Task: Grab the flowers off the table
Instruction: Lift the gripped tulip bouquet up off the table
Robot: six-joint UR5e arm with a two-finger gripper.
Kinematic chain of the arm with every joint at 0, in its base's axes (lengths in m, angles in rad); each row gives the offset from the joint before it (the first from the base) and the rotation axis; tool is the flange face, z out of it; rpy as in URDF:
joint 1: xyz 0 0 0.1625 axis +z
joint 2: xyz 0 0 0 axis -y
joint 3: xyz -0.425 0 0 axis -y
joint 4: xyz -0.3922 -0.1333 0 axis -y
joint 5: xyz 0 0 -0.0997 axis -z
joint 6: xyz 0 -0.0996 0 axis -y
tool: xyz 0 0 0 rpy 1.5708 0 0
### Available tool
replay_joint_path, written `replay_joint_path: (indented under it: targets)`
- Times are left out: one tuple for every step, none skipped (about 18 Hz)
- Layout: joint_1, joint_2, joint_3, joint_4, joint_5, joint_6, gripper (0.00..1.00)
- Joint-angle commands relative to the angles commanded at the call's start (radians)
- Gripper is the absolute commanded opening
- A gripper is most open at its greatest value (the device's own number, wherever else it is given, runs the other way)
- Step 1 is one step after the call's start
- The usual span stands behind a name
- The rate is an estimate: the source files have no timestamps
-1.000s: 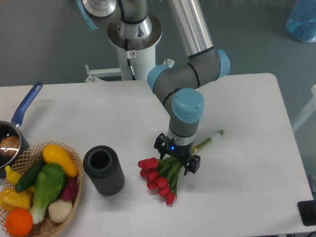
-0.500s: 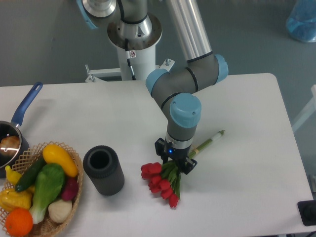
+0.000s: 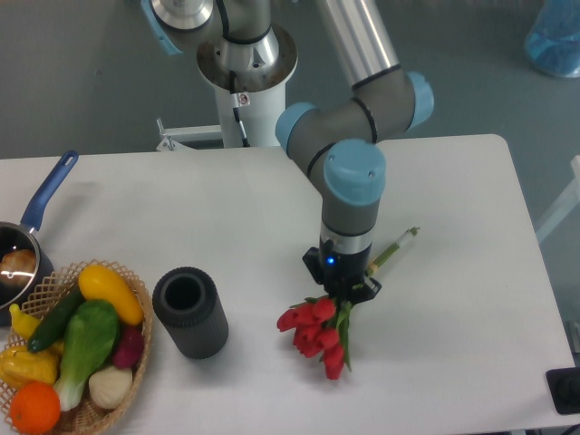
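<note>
The flowers (image 3: 315, 332) are a bunch of red tulip buds with green leaves, and their pale green stems (image 3: 395, 247) stick out to the upper right. They are at the front middle of the white table (image 3: 453, 199). My gripper (image 3: 343, 292) points straight down over the bunch where the leaves meet the stems. Its jaws are closed around the bunch there. The buds hang out below and to the left of the gripper. The bunch is off the tabletop.
A dark grey cylindrical cup (image 3: 189, 311) stands upright left of the flowers. A wicker basket (image 3: 136, 355) of vegetables is at the front left corner. A pot with a blue handle (image 3: 47, 194) is at the left edge.
The jaws have closed on the bunch. The gripper and the flowers have shifted to the right, and the bunch has turned a little with the wrist.
</note>
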Motion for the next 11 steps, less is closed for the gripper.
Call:
replay_joint_path:
  targets:
    - [0.000, 0.012, 0.026, -0.020, -0.002, 0.000, 0.00]
    - [-0.002, 0.021, 0.051, -0.032, -0.002, 0.000, 0.00]
    - [-0.005, 0.031, 0.069, -0.043, -0.002, 0.002, 0.00]
    - [-0.005, 0.037, 0.085, -0.058, -0.002, 0.002, 0.00]
    - [-0.003, 0.041, 0.098, -0.083, 0.000, 0.002, 0.00]
    - [-0.002, 0.052, 0.111, -0.113, 0.000, 0.005, 0.00]
    - [0.000, 0.063, 0.123, -0.153, 0.005, 0.023, 0.00]
    - [0.000, 0.072, 0.123, -0.164, 0.018, 0.041, 0.00]
    - [0.003, 0.078, 0.123, -0.166, 0.026, 0.051, 0.00]
    - [0.005, 0.078, 0.123, -0.166, 0.029, 0.051, 0.00]
    - [0.005, 0.080, 0.125, -0.166, 0.032, 0.051, 0.00]
